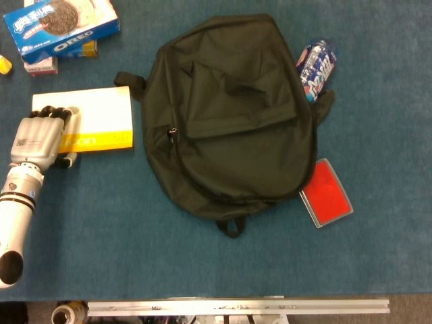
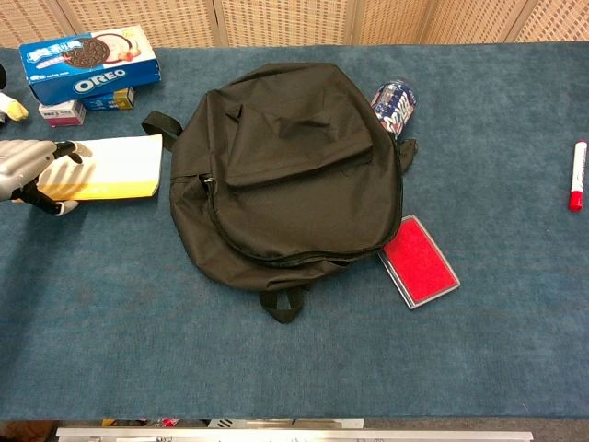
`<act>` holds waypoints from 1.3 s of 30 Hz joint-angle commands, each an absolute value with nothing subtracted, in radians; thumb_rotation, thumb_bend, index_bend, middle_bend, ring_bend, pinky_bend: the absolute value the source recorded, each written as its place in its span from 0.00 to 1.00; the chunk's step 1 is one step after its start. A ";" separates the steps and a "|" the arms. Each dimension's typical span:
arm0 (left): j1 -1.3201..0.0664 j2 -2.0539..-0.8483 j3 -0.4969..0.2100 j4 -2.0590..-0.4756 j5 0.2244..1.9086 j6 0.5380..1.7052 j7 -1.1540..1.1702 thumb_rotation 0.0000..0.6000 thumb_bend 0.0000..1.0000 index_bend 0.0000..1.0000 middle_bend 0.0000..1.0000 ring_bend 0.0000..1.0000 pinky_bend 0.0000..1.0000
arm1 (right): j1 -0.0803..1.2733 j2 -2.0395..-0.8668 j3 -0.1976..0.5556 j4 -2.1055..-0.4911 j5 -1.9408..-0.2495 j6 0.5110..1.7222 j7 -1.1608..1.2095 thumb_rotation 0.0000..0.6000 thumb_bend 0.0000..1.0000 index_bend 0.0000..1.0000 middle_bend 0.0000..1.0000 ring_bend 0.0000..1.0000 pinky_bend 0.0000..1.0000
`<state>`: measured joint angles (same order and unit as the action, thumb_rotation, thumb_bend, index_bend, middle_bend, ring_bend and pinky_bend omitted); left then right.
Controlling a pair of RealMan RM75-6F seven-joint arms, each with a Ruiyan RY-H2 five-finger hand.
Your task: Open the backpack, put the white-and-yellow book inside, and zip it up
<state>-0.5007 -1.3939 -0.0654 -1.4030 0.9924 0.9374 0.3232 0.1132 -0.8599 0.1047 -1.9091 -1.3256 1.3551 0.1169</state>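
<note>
On the blue, felt-like tabletop (image 1: 202,263) lies a black backpack (image 1: 236,115) of soft, matte fabric, flat on its back with its rounded top toward the near edge, a front flap pocket creased across it and its zipper track closed along the curved side. Left of it, just beside a strap loop, rests the white-and-yellow book (image 1: 94,121), a thin flat rectangle with a white cover and a yellow band along its near edge. The left robot hand (image 1: 40,138), silver-grey with black fingers and pale fingertips, grips the book's left edge, fingers lying over the cover and thumb at the near edge. The right robot hand is out of sight. A glossy blue cookie box (image 1: 61,27) sits at the far left, a crinkled blue snack packet (image 1: 317,64) touches the backpack's far right corner, and a red rectangular pad (image 1: 327,192) lies against its near right side. A red marker (image 2: 577,175) lies well apart at right.
</note>
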 commanded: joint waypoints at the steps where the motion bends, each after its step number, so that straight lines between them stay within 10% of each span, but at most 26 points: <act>1: -0.498 -1.408 -0.071 -1.384 1.011 0.954 0.309 1.00 0.32 0.19 0.24 0.15 0.19 | 0.113 -0.857 0.105 -1.912 -1.325 1.353 0.120 1.00 0.06 0.24 0.36 0.17 0.23; 39: -0.456 -1.604 -0.078 -1.096 1.265 1.244 0.378 1.00 0.44 0.65 0.56 0.44 0.47 | 0.104 -0.829 0.105 -1.915 -1.316 1.333 0.174 1.00 0.03 0.24 0.36 0.17 0.23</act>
